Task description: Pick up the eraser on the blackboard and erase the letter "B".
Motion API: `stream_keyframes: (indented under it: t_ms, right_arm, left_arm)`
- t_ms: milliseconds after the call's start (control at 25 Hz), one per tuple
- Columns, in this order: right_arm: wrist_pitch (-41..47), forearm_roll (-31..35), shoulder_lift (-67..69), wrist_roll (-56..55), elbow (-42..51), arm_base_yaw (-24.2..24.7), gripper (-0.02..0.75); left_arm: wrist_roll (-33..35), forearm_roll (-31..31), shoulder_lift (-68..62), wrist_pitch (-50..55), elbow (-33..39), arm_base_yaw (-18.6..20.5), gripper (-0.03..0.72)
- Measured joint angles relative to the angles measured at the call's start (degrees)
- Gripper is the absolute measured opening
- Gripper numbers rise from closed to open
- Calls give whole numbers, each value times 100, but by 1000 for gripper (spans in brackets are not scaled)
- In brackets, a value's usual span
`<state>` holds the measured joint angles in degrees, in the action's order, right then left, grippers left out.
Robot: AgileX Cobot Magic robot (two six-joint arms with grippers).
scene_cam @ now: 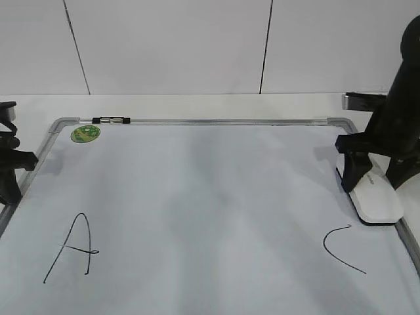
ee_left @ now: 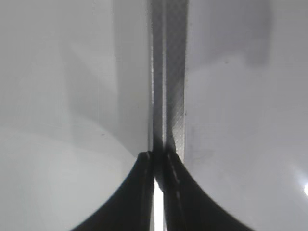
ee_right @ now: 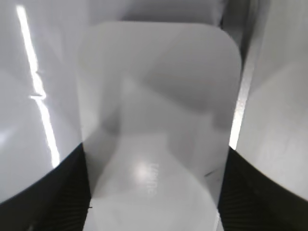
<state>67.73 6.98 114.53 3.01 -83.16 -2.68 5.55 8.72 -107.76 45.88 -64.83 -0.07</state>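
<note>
The eraser (scene_cam: 375, 195) lies flat on the blackboard (scene_cam: 197, 197) at its right edge, just beside the grey frame and a little above the letter "C" (scene_cam: 341, 246). It is a white oblong with rounded corners and a dark lower edge, with faint grey lettering on its top face. The right gripper (scene_cam: 373, 176) stands over it with one dark finger on each long side; in the right wrist view the eraser (ee_right: 159, 120) fills the space between the two fingers (ee_right: 57, 197), which sit against or just beside its sides, so the gripper is spread to the eraser's width and brackets it. Whether it is truly squeezing the block cannot be told, and the eraser rests on the board surface.

No letter "B" shows on the board; the middle of the white surface between the letter "A" (scene_cam: 71, 248) and the "C" is bare. A round green sticker (scene_cam: 85, 133) sits in the top left corner, next to a small dark clip (scene_cam: 111, 120) on the upper frame.

The left gripper (scene_cam: 12, 172) rests at the board's left edge. In the left wrist view its fingers (ee_left: 144, 192) are nearly together, with only a thin bright slit between them, holding nothing, above the grey frame strip (ee_left: 169, 77)
</note>
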Motion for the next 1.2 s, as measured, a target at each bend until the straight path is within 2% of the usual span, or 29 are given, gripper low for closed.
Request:
stream_keyframes:
  t_ms: [680,800,880,1200]
  right_arm:
    - [0,129,25,95,4,23,524]
    - [11,119,25,95,4,23,563]
    - [86,119,25,95,4,23,635]
    - [150,119,13,95,-556,23,647]
  left_arm:
    - [0,8,0,0,0,0,25]
    - [0,8,0,0,0,0,25]
    - [0,8,0,0,0,0,25]
    - [0,8,0,0,0,0,25]
